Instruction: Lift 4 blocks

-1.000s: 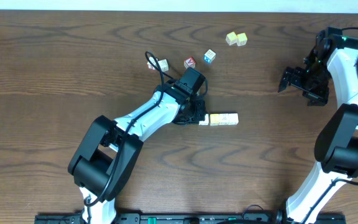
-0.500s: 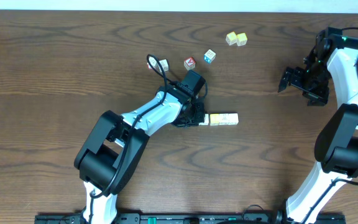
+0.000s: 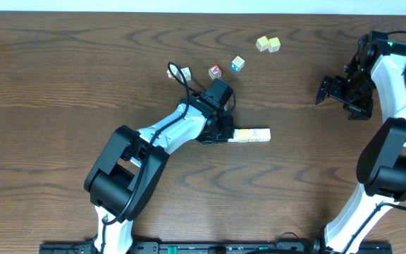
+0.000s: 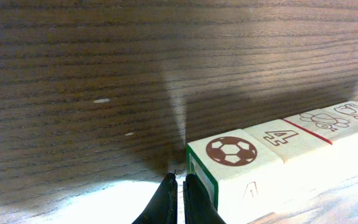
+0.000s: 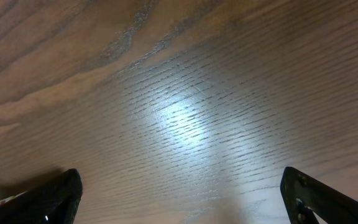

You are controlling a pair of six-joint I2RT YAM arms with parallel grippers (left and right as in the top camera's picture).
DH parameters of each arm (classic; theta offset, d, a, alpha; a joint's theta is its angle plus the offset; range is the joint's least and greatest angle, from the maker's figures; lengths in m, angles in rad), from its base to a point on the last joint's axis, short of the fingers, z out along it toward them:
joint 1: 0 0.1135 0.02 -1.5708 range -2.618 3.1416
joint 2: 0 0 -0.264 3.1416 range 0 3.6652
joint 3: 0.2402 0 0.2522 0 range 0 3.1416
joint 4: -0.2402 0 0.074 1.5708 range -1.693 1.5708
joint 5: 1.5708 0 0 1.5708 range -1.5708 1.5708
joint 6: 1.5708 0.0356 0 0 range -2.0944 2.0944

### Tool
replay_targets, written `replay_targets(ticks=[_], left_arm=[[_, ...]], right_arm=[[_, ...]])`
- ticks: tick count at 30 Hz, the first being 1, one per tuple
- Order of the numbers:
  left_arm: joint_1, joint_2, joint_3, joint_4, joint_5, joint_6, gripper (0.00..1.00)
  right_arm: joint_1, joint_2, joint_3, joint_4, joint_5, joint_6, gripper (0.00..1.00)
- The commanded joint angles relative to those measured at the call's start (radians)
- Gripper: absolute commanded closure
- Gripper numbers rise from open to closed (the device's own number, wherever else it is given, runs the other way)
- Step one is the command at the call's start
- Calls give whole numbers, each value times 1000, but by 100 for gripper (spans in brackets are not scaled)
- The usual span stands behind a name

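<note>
The left fingers (image 4: pixel 165 200), pressed together, are set at the end of the centre-frame row of four small wooden cubes (image 3: pixel 251 135), likely to align it; the right fingers (image 5: pixel 58 196) are held spread.

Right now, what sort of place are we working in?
Probably a robotics lab test bench: a wood-grain table, the left arm and right arm based along one edge, and only toy cubes on it, like the row of four blocks.
</note>
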Motion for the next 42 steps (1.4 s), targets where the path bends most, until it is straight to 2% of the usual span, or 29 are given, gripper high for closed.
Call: replay_targets(ticks=[1, 13, 20, 25, 31, 32, 34, 36, 38, 42], left_arm=[[2, 8, -4, 2, 16, 21, 93], [5, 3, -4, 0, 16, 21, 93], [46, -63, -3, -44, 4, 24, 93], [97, -136, -3, -117, -33, 24, 93], [181, -278, -3, -282, -120, 24, 92], [200, -308, -3, -317, -141, 24, 86], [233, -358, -3, -382, -190, 24, 59], [266, -401, -3, -446, -254, 24, 36], [295, -430, -3, -497, -303, 24, 27], [320, -438, -3, -541, -315, 24, 25]], right_arm=[[2, -1, 12, 0, 3, -2, 1], [2, -1, 12, 0, 3, -2, 1], [2, -1, 12, 0, 3, -2, 1], [2, -1, 12, 0, 3, -2, 1], [2, -1, 12, 0, 3, -2, 1], [2, -1, 12, 0, 3, -2, 1], [2, -1, 12, 0, 3, -2, 1], [2, -1, 12, 0, 3, -2, 1], [2, -1, 12, 0, 3, -2, 1], [2, -1, 12, 0, 3, -3, 1]])
